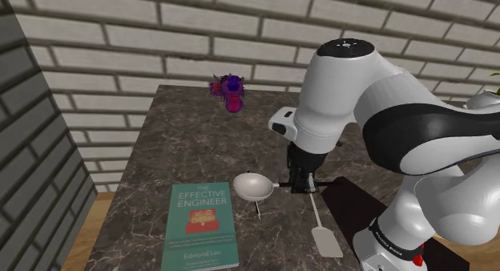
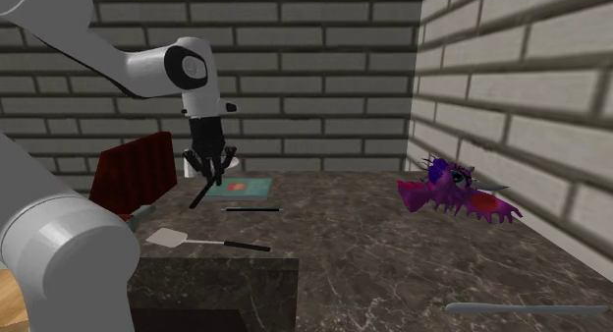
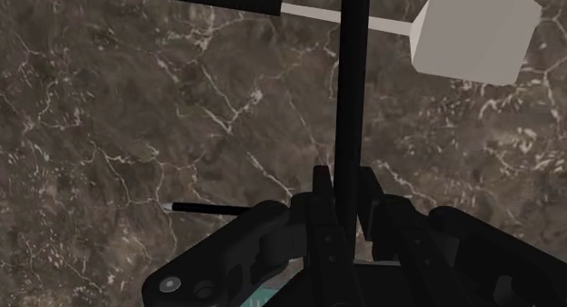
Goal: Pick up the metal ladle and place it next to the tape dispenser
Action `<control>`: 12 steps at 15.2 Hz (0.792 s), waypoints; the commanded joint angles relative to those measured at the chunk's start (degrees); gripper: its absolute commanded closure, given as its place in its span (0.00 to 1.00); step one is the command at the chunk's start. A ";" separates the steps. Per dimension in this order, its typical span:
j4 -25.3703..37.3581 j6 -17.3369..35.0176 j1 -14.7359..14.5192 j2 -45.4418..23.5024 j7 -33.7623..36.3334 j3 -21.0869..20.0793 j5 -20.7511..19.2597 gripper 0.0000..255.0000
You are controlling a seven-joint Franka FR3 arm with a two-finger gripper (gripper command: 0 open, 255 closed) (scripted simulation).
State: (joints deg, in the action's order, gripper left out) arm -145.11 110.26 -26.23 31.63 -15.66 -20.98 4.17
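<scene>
— Brick walls (image 1: 160, 37), marble counter (image 1: 184, 133). Ladle where?
— Ladle (image 1: 252, 185): white bowl, black handle, at the book's (image 1: 200, 229) one o'clock. Gripper (image 1: 300, 181) pinches the handle close by the bowl, likely to steady the heavy end.
— Target?
— Purple tape dispenser (image 1: 228, 91), twelve o'clock of it in the shoulder view, well apart.

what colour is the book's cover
The book is teal with white lettering and a red picture; shoulder view shows it best.

A dark brown tabletop (image 1: 160, 141) is veined in pale marbling. At lower left a teal book (image 1: 200, 229) is marked with red — beside it, a white-bowled ladle (image 1: 252, 186). The tape dispenser (image 1: 228, 91), upper centre, is coloured purple and pink.
</scene>
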 commanded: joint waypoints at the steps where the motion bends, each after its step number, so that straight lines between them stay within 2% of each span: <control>1: -1.21 1.65 -0.03 -0.43 0.22 -0.27 0.09 1.00; 12: -6.86 11.42 0.30 -4.69 1.68 -2.05 -0.04 1.00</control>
State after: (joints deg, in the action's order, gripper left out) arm -151.45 120.62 -25.96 27.46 -14.22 -22.79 4.15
